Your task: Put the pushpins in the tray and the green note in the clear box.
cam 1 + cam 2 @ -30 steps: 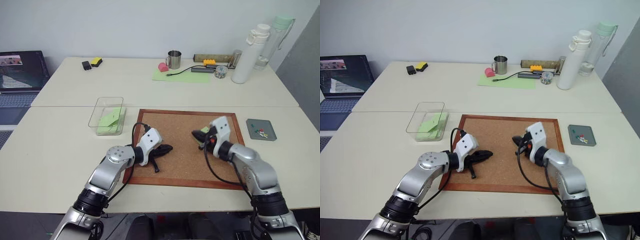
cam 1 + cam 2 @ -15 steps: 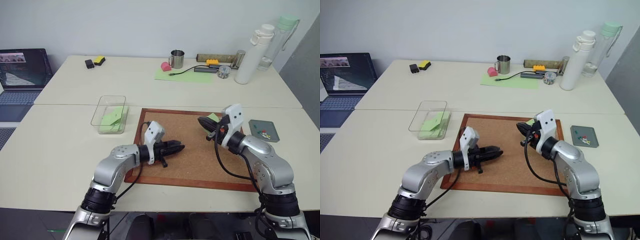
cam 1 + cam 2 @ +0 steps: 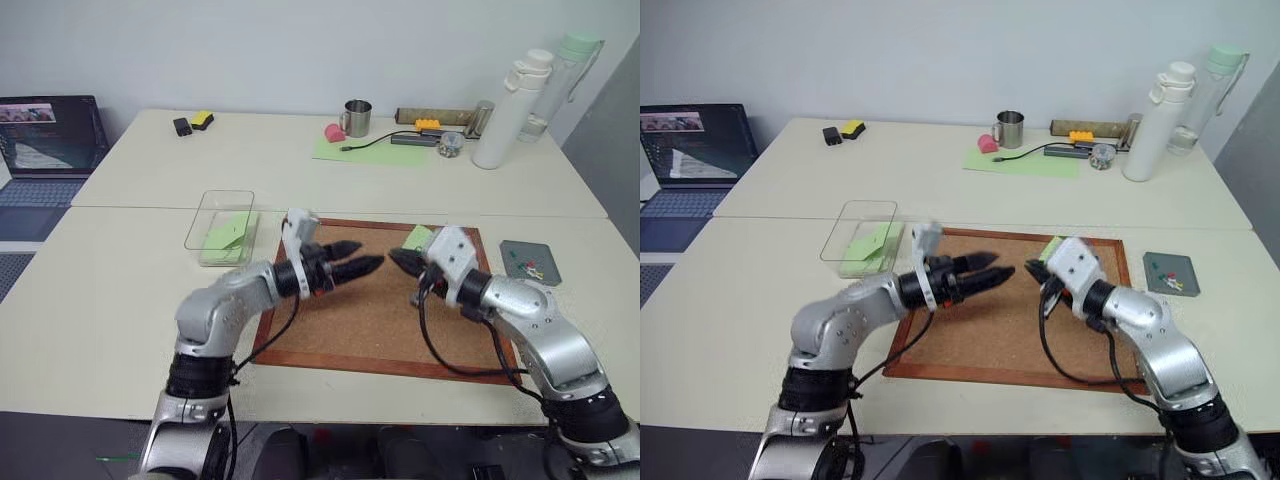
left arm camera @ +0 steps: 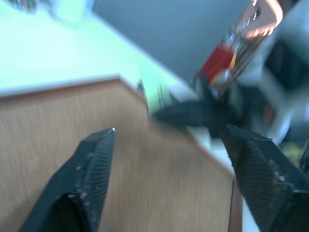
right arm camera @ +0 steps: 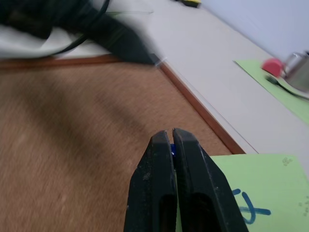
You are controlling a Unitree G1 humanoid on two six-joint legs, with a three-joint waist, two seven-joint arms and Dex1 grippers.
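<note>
Raised and spread wide, left hand [image 3: 368,257] faces right hand [image 3: 400,259] — pinched on a green note.

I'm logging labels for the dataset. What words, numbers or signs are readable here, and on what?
No words or numbers are readable.
Green note: a blue hand-drawn mark, a scribble rather than clear letters.
Laptop: the screen's content is too small to read.
White bottle: no label legible.

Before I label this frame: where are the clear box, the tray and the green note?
clear box [image 3: 199,231], left eye view, left wall.
tray [image 3: 518,247], left eye view, bare back corner.
green note [image 5: 270,186], right wrist view, bare paper.
</note>
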